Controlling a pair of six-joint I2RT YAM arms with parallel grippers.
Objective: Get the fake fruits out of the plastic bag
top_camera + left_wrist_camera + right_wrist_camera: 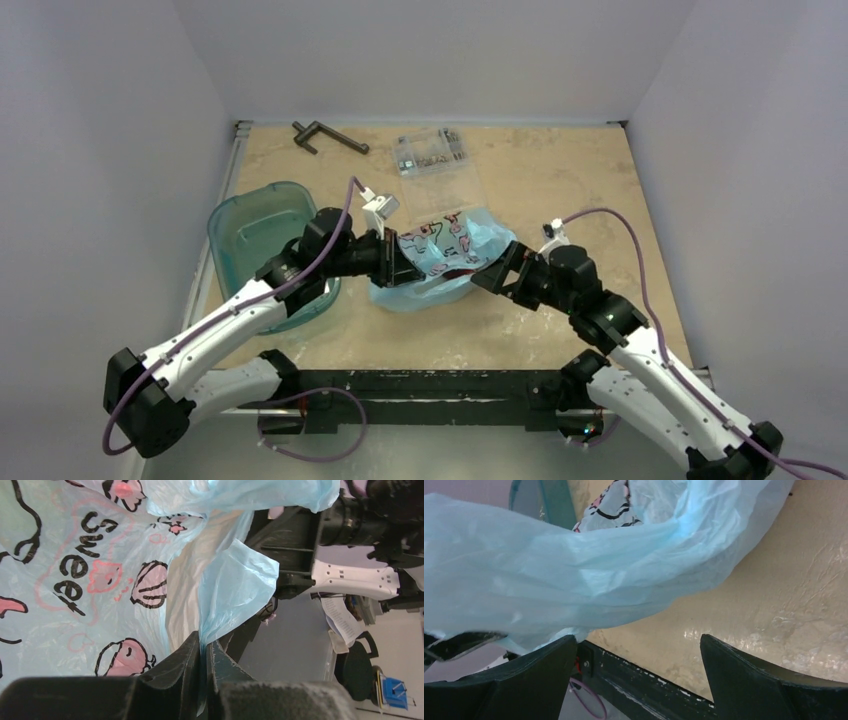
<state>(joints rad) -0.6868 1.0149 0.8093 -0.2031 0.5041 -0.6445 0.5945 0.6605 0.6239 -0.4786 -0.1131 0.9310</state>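
The light-blue plastic bag [440, 262] with dark and pink print lies on the table's middle, between my two grippers. My left gripper [407, 262] is shut on a fold of the bag's edge; the left wrist view shows the thin blue plastic [235, 590] pinched between the jaws [206, 647]. My right gripper [492, 272] is open at the bag's right side, its left finger [544, 655] touching the bag [589, 580]. A dark red patch shows through the bag [462, 272]. The fake fruits are otherwise hidden inside.
A teal translucent tub [258, 240] stands at the left, under my left arm. A clear parts box [432, 152] and a dark metal tool [328, 137] lie at the back. The table's front edge [639, 680] runs well clear of my right gripper.
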